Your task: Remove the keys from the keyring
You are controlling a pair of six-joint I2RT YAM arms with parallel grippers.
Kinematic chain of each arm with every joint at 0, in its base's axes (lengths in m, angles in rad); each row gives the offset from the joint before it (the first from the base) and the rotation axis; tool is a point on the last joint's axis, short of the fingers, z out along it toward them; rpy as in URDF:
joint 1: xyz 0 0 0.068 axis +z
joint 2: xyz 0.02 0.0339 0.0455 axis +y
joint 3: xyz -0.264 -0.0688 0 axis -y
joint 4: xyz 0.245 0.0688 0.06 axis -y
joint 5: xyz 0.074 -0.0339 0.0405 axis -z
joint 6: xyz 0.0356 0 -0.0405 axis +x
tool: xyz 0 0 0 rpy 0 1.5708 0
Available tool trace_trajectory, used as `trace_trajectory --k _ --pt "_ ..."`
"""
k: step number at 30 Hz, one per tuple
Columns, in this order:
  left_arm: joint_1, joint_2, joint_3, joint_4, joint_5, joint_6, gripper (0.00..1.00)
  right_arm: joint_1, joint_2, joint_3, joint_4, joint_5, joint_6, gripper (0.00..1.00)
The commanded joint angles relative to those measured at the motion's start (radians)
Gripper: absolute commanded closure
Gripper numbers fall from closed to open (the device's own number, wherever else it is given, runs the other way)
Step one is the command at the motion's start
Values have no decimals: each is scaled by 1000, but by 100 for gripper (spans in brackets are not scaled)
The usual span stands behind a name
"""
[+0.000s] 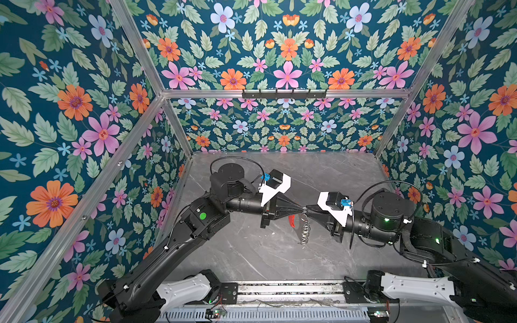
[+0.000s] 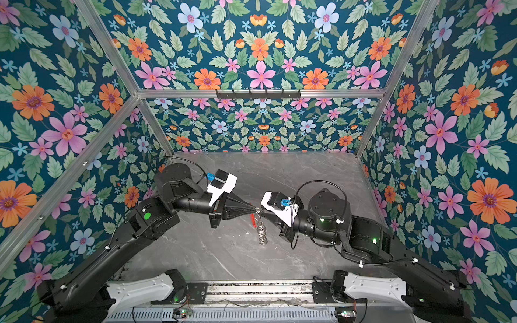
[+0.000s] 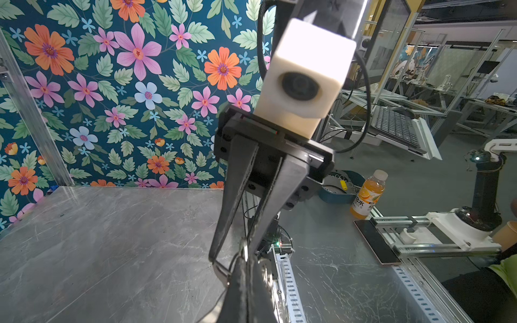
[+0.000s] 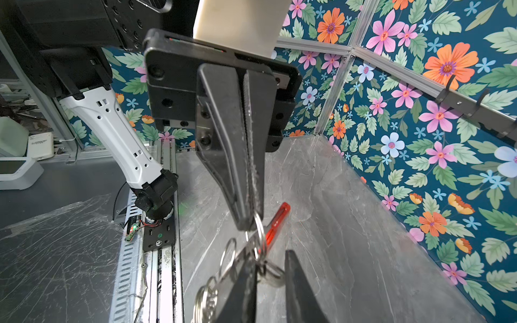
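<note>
left gripper [image 1: 302, 208] clenched, tips pinching a silver ring [image 4: 259, 228] at the top of the keyring [image 1: 304, 230]; right gripper [image 1: 308, 208] meets it tip to tip from the opposite side; its fingers [image 4: 300, 290] sit either side of the loop cluster with a gap showing; cannot tell if it grips or is released; keyring held in the air over the middle of the worktop [image 1: 279, 265], seen edge-on; long axis runs down from the pinch point, lower end toward the worktop's front edge in both top views; red strip [image 4: 277, 221] sticks out near the top on the left gripper's side; silver loops [image 2: 262, 233] strung below; lowest loop touching the worktop or not, can't tell; key not separable from the loops; writing: orange drink bottle [image 3: 368, 195] on the desk past the worktop's front edge, "水" legible on the label, rest blurred; phone [image 3: 376, 243] lying flat near it; round green sticker [image 1: 202, 216] on the left arm, no text
</note>
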Motion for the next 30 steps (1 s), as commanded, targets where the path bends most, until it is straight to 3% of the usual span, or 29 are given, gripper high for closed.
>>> trace_trajectory --k 1,7,11,18,21,30 --pt "1 -5 8 30 8 6 100 1 1 3 13 9 -4 84" --pt "0 -4 2 43 -1 -8 100 0 6 7 13 6 -2 90" --pt "1 -9 -22 103 -22 -58 100 2 13 17 6 6 -3 100" --pt "1 -21 -50 146 -51 -91 100 1 21 9 9 3 11 100" --pt "0 -38 -66 135 -106 -83 100 1 35 8 -13 75 46 100" --pt "0 -92 -153 138 -288 -92 100 1 -41 -88 11 233 132 76"
